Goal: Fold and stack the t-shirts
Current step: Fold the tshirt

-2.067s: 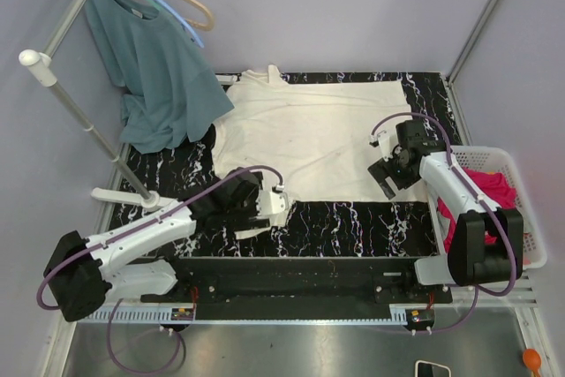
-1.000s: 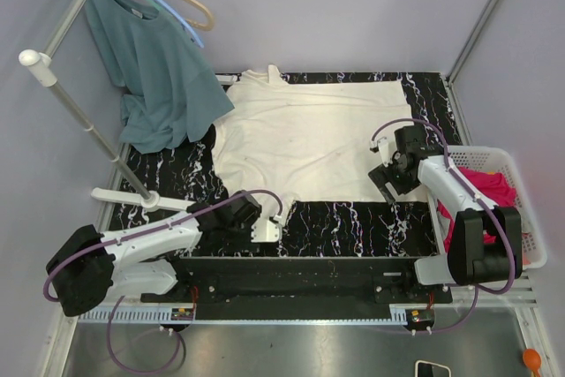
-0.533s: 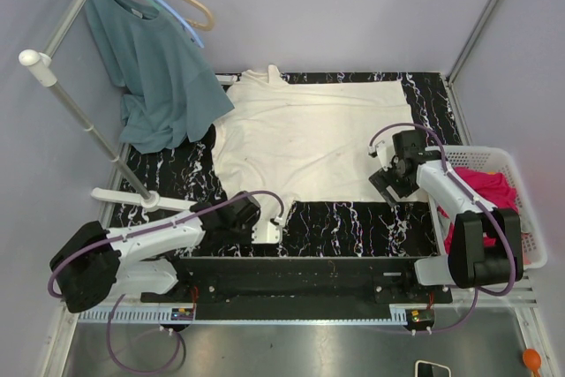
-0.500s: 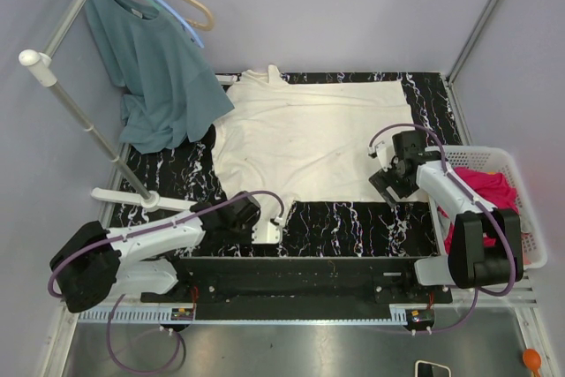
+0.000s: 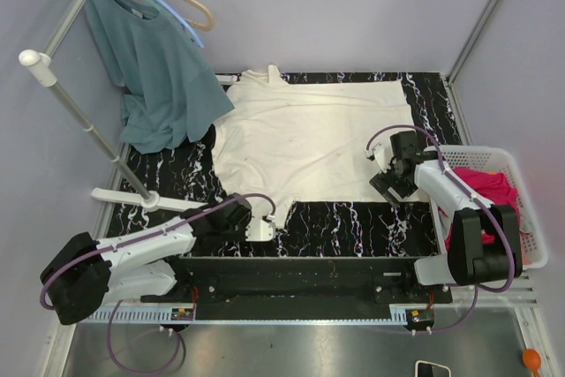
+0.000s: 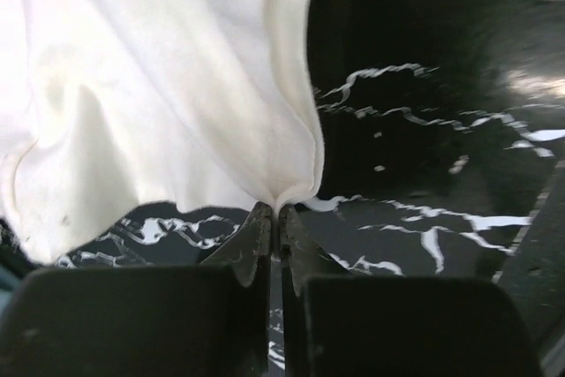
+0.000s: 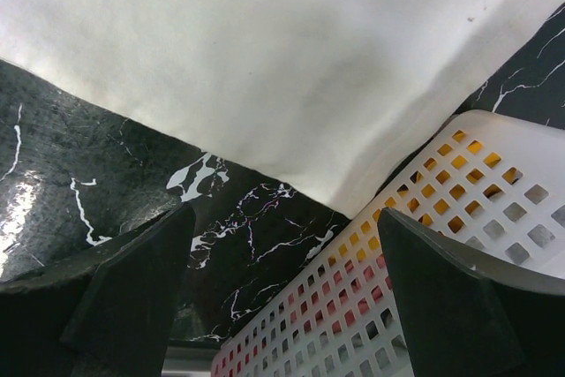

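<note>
Cream t-shirt (image 5: pixel 309 134): spread flat over the far half of the counter (image 5: pixel 353 218), laid out for folding
Left end effector (image 6: pixel 269 211): pinched tight on the cloth's near-left corner, likely to lift it
Right end effector (image 7: pixel 282 218): wide, empty, poised over the near-right corner for a matching grip
Pink t-shirt (image 5: pixel 490 187): heaped in the basket (image 5: pixel 494 152) at the counter's right edge, awaiting its turn

Matt cream cloth t-shirt (image 5: pixel 309 134) — glossy black marble table (image 5: pixel 353 218).

The right arm (image 5: pixel 447 185) partly hides the pink t-shirt (image 5: pixel 496 187).
</note>
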Robot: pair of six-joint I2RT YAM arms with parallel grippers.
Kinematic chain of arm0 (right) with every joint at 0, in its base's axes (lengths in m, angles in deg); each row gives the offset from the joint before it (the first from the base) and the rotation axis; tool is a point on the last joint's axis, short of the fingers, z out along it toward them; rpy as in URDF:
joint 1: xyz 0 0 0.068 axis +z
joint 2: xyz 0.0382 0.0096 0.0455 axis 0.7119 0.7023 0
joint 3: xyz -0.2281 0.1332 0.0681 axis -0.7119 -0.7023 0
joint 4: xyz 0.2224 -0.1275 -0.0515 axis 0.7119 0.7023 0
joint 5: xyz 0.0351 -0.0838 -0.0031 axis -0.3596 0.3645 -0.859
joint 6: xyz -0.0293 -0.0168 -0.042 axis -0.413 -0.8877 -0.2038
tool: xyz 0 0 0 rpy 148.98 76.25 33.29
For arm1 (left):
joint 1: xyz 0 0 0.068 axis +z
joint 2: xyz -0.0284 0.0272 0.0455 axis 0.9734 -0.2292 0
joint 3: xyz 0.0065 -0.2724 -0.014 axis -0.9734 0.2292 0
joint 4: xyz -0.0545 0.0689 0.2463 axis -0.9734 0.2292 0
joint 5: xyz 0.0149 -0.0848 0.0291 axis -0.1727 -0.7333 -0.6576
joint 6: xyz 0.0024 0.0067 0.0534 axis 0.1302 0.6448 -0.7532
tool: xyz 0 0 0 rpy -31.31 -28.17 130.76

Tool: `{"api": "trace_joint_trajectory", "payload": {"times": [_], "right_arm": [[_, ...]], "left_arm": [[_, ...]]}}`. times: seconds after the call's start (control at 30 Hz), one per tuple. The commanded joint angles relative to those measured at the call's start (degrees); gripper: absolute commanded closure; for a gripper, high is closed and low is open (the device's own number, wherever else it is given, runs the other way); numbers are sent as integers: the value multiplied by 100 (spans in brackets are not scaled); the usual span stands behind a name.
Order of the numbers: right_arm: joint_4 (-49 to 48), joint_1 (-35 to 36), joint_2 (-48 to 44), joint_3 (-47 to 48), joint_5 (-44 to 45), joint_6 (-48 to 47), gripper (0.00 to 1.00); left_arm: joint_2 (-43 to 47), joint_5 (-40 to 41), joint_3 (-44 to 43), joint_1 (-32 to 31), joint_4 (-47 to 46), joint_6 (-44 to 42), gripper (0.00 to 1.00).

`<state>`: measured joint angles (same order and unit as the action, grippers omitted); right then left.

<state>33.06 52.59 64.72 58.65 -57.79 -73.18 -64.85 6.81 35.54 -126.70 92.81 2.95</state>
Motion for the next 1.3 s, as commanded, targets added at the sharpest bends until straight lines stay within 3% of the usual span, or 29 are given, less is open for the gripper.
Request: {"api": "trace_joint_trajectory", "payload": {"times": [0.0, 0.67, 0.97, 1.27], "right_arm": [[98, -70, 127, 169, 645, -258, 5], [739, -70, 610, 406, 1339, -1128, 13], [1706, -70, 716, 627, 989, -1576, 18], [1443, -70, 987, 688, 803, -2490, 24]], "left_arm": [[238, 345, 98, 319, -337, -269, 100], [467, 494, 423, 1119, -767, -893, 100], [309, 503, 195, 1163, -838, -955, 100], [116, 476, -8, 1163, -820, -982, 100]]}}
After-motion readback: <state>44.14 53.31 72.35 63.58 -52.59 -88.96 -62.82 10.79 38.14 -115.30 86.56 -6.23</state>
